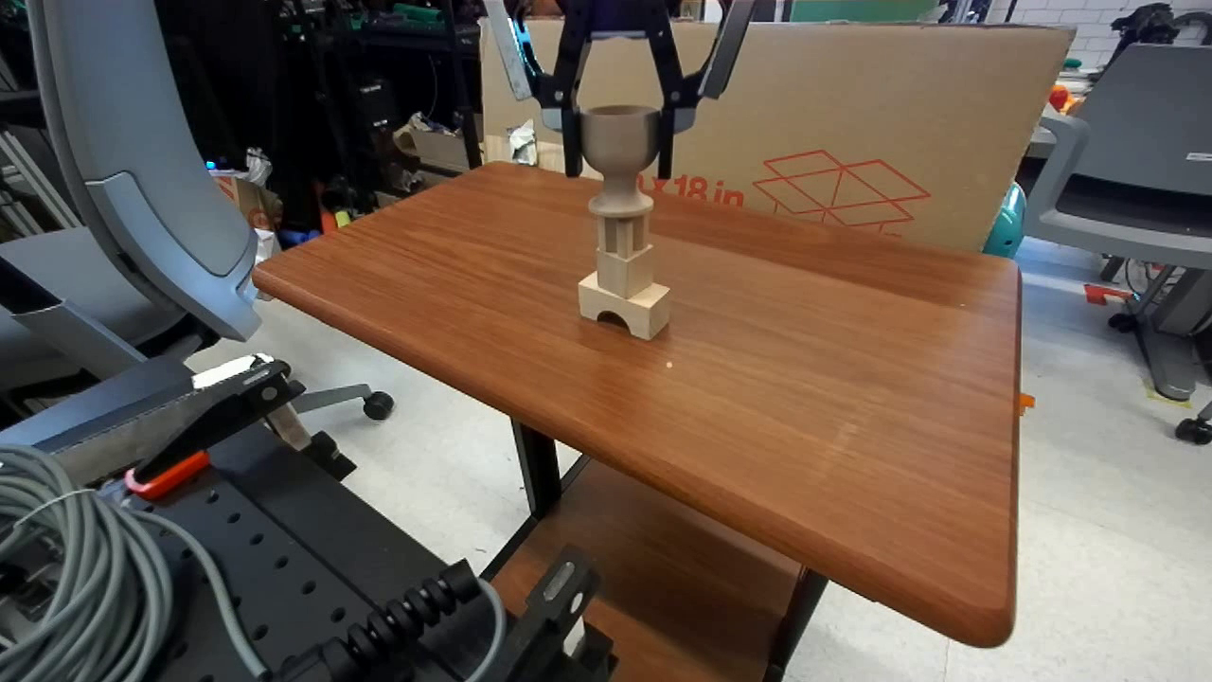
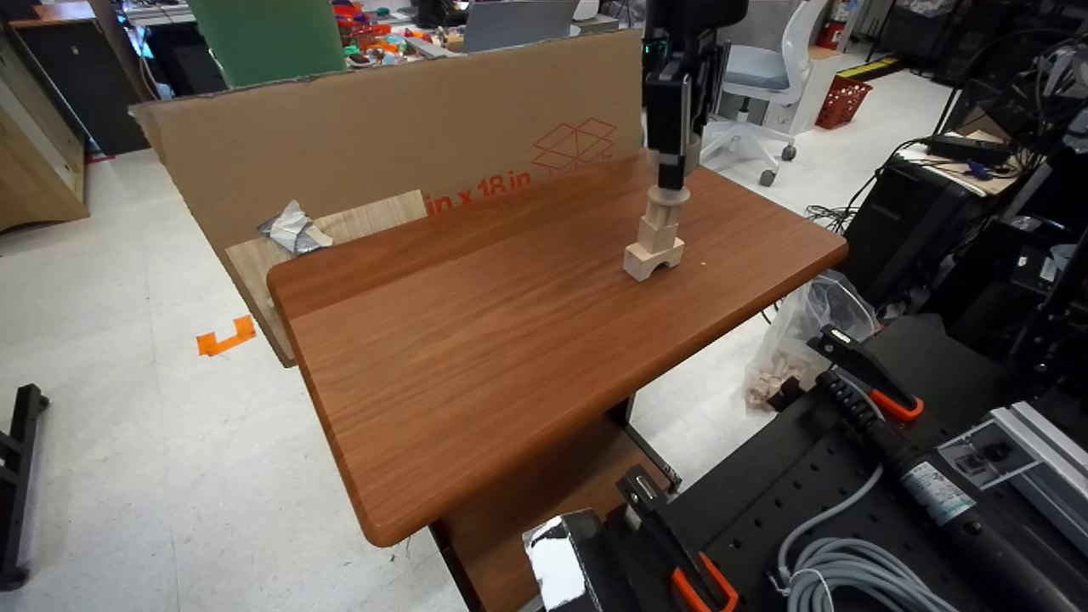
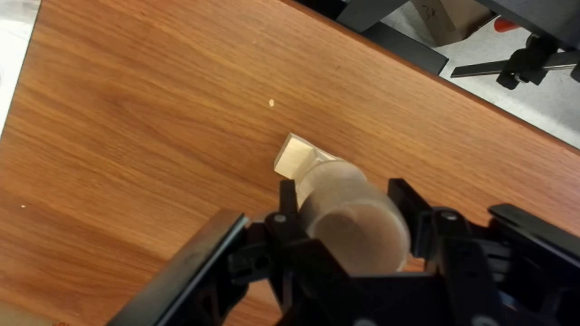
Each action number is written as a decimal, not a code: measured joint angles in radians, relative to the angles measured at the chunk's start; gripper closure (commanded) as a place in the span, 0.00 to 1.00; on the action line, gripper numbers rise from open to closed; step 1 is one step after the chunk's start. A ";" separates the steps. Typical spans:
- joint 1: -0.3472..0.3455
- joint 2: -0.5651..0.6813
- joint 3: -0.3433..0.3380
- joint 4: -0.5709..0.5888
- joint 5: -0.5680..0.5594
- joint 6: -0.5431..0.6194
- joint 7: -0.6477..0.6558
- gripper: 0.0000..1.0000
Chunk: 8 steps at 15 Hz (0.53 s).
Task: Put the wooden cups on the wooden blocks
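Light-tan wood sits between the fingers of the gripper (image 1: 619,170) at the top centre of an exterior view: the goblet (image 1: 620,142) is held by its bowl, a finger against either side with no gap showing, though how firmly they press cannot be told. Its foot appears to rest on the topmost piece of the wooden blocks (image 1: 625,275), stacked on the bench (image 1: 805,379) near the middle of the frame. I judge the placing all but done, with release the step in hand; the next move calls for parting the fingers evenly, then rising straight up without dragging the bowl. The goblet stands upright, mouth up, its long axis vertical and in line with the stack.

At the upper right of an exterior view, the dark fingers (image 2: 671,176) hide most of the bowl. The foot (image 2: 669,196) shows below, seemingly seated; stack and goblet share a slight rightward slant up the frame, likely just the viewing angle.

In the wrist view, the mouth (image 3: 362,240) lies lower right of centre, facing the viewer; the foreshortened long axis runs toward the upper left, where the base block (image 3: 293,157) peeks out. Contact beneath the foot is hidden.
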 measured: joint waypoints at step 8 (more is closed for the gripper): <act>-0.001 0.000 -0.002 0.005 0.000 0.000 0.004 0.00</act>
